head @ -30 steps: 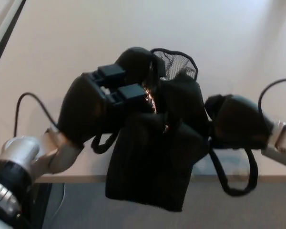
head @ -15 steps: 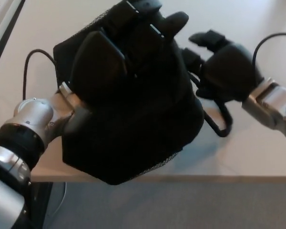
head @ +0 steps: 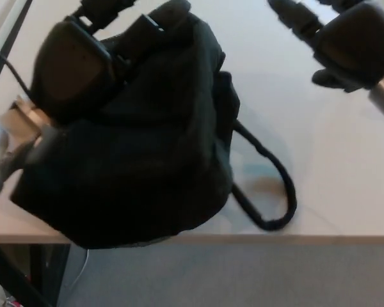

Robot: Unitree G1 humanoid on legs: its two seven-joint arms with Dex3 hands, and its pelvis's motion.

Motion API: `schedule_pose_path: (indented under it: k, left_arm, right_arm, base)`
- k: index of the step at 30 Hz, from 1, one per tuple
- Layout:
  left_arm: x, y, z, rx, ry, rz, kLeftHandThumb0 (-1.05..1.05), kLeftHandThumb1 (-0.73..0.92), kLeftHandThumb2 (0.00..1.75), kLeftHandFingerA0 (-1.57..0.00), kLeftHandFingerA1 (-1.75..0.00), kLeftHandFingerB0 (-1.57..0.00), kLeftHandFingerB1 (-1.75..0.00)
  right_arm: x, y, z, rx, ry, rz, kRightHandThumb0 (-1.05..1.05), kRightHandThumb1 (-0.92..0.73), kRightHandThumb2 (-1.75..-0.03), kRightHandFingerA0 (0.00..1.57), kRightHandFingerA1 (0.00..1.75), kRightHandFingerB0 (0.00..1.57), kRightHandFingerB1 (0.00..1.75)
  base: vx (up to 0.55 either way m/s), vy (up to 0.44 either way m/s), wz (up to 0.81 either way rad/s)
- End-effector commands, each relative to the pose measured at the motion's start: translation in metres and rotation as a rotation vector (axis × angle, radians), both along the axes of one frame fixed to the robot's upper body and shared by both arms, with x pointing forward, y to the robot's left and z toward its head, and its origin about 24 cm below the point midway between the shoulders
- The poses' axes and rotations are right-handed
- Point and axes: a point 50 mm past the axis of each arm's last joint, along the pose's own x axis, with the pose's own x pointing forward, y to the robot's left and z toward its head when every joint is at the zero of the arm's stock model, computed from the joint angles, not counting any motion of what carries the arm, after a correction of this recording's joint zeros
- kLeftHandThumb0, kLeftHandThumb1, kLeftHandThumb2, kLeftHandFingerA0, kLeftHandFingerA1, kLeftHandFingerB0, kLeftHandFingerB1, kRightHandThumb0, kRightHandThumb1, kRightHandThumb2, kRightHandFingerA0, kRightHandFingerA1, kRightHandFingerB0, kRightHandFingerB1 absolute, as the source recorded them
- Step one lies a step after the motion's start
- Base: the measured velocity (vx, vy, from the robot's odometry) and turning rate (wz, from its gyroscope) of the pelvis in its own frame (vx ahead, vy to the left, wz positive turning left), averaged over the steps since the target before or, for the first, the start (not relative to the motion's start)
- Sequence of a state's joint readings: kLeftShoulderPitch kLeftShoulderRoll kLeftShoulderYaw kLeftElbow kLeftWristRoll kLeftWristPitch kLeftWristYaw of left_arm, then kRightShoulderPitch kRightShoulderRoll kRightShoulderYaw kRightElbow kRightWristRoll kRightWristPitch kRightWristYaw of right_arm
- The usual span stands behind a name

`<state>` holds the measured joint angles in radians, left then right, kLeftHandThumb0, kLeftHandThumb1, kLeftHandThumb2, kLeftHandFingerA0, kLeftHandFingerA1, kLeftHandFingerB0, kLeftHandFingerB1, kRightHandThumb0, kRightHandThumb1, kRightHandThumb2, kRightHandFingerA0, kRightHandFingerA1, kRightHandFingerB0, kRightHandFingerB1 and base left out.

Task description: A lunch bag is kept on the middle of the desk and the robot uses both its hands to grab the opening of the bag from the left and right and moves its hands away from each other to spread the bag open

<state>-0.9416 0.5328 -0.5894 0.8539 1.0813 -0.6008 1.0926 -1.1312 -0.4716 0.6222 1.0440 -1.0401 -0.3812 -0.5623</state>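
- The robot's left hand (head: pixel 73 64), at far left, presses against the upper left of the black lunch bag (head: pixel 147 147), its fingers (head: pixel 109 9) reaching over the bag's far edge; whether they pinch the fabric cannot be told.
- The right hand (head: pixel 349 45) hangs at far right, holding nothing, fingers spread, well apart from the bag.
- The bag slumps at the near left of the pale tabletop (head: pixel 320 147), its bottom overhanging the near edge.
- A black strap (head: pixel 278 192) loops from the bag's right side across the tabletop.
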Motion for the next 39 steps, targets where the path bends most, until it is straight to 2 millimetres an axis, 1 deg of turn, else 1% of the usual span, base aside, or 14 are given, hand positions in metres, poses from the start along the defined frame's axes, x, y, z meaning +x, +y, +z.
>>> schedule_pose_path:
  k: [1, 6, 14, 15, 19, 20, 22, 23, 26, 29, 30, 31, 33, 39]
  left_arm:
    - [-0.014, 0.028, 0.010, -0.024, -0.008, 0.028, 0.07, 0.44, 0.79, -0.16, -0.41, 0.00, -0.24]
    - [-0.043, 0.048, 0.020, -0.079, -0.056, -0.013, 0.07, 0.41, 0.82, -0.13, -0.39, 0.00, -0.20]
    - [-0.116, 0.078, 0.033, -0.174, -0.164, -0.066, 0.07, 0.34, 0.86, -0.09, -0.48, -0.01, -0.45]
    - [-0.120, 0.080, 0.034, -0.178, -0.156, -0.059, 0.07, 0.51, 0.57, -0.17, -0.29, -0.11, -0.26]
    - [-0.133, 0.088, 0.040, -0.183, -0.144, -0.044, 0.12, 0.51, 0.63, -0.15, -0.32, -0.09, -0.22]
    - [-0.136, 0.090, 0.043, -0.204, -0.143, -0.040, 0.07, 0.58, 0.61, -0.50, -0.39, -0.10, -0.25]
    - [-0.141, 0.090, 0.046, -0.238, -0.130, -0.036, 0.03, 0.63, 0.60, -0.56, -0.40, -0.11, -0.26]
    - [-0.144, 0.091, 0.049, -0.243, -0.145, -0.037, -0.03, 0.70, 0.60, -0.73, -0.82, -0.11, -0.24]
    - [-0.147, 0.092, 0.053, -0.247, -0.166, -0.009, -0.08, 0.70, 0.61, -0.64, -1.19, -0.11, -0.26]
    - [-0.145, 0.091, 0.055, -0.261, -0.110, -0.012, -0.07, 0.69, 0.61, -0.74, -1.02, -0.11, -0.26]
    - [-0.145, 0.091, 0.055, -0.261, -0.076, -0.006, -0.07, 0.47, 0.95, -0.81, -1.01, 0.00, -0.44]
    - [-0.146, 0.089, 0.053, -0.268, -0.039, 0.008, -0.09, 0.63, 0.59, -0.72, -0.72, -0.12, -0.26]
    - [-0.150, 0.088, 0.050, -0.283, -0.010, 0.013, -0.12, 0.60, 0.58, -0.51, -0.39, -0.14, -0.27]
    - [-0.187, 0.085, 0.009, -0.404, 0.300, -0.096, -0.20, 0.69, 0.60, -0.25, -0.35, -0.01, -0.24]
  right_arm:
    - [-0.016, -0.032, 0.016, 0.067, -0.027, 0.006, -0.60, -0.40, -0.71, 0.25, 0.49, 0.00, 0.12]
    - [-0.059, -0.052, 0.022, 0.204, -0.096, 0.127, -0.52, -0.45, -0.73, 0.29, 0.47, 0.05, 0.29]
    - [-0.194, -0.073, -0.011, 0.353, -0.126, 0.335, -0.46, -0.44, -0.69, 0.35, 0.45, 0.15, 0.37]
    - [-0.203, -0.076, -0.015, 0.362, -0.123, 0.326, -0.45, -0.44, -0.70, 0.42, 0.47, 0.13, 0.37]
    - [-0.238, -0.091, -0.032, 0.427, -0.107, 0.246, -0.37, -0.55, -0.56, 0.51, 0.38, 0.19, 0.28]
    - [-0.246, -0.095, -0.036, 0.441, -0.095, 0.213, -0.37, -0.54, -0.56, 0.47, 0.38, 0.18, 0.27]
    - [-0.255, -0.099, -0.041, 0.455, -0.075, 0.179, -0.38, -0.54, -0.57, 0.42, 0.37, 0.15, 0.27]
    - [-0.265, -0.103, -0.049, 0.459, -0.038, 0.133, -0.37, -0.55, -0.57, 0.36, 0.35, 0.17, 0.28]
    - [-0.282, -0.107, -0.060, 0.461, 0.007, 0.066, -0.44, -0.46, -0.69, 0.35, 0.44, 0.20, 0.37]
    - [-0.294, -0.107, -0.066, 0.487, 0.027, 0.045, -0.42, -0.44, -0.66, 0.33, 0.43, 0.21, 0.37]
    - [-0.298, -0.106, -0.067, 0.494, 0.033, 0.043, -0.43, -0.44, -0.67, 0.33, 0.43, 0.20, 0.37]
    - [-0.302, -0.106, -0.069, 0.509, 0.042, 0.044, -0.45, -0.46, -0.69, 0.33, 0.44, 0.19, 0.37]
    - [-0.308, -0.105, -0.071, 0.528, 0.047, 0.044, -0.41, -0.58, -0.58, 0.38, 0.36, 0.22, 0.29]
    - [-0.343, -0.090, -0.091, 0.673, 0.103, 0.078, -0.48, -0.67, -0.60, 0.50, 0.39, 0.27, 0.30]
  base:
    - [0.00, 0.000, 0.00]
    - [0.00, 0.000, 0.00]
    - [0.00, 0.000, 0.00]
    - [0.00, 0.000, 0.00]
    - [0.00, 0.000, 0.00]
    - [0.00, 0.000, 0.00]
    - [0.00, 0.000, 0.00]
    - [0.00, 0.000, 0.00]
    - [0.00, 0.000, 0.00]
    - [0.00, 0.000, 0.00]
    - [0.00, 0.000, 0.00]
    - [0.00, 0.000, 0.00]
    - [0.00, 0.000, 0.00]
    - [0.00, 0.000, 0.00]
